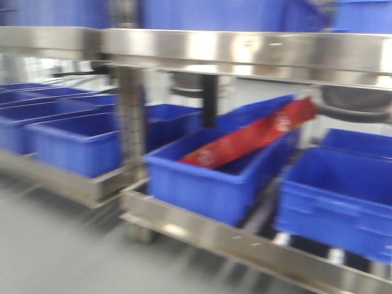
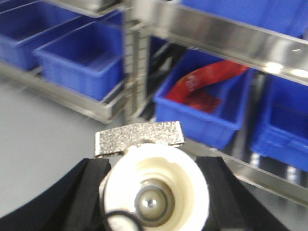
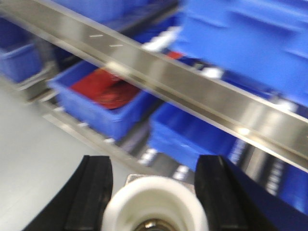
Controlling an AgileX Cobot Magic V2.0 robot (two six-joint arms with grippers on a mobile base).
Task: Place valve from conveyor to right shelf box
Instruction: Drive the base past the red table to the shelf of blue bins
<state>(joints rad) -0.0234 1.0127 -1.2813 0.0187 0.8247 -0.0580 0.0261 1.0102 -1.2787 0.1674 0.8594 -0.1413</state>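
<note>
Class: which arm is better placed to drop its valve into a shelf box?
Probably right: its end effector holds a valve, blue box ahead; the left end effector faces a post.

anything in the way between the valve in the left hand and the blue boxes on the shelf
Nothing visible blocks the gap: only bare floor lies between the valve in the left hand and the shelf. The steel rail overhangs the blue boxes, and the nearest box already holds a red bag.

Left pincer (image 2: pixel 154 192) clamps white valve (image 2: pixel 155 169); blue boxes (image 2: pixel 79 72) behind.
</note>
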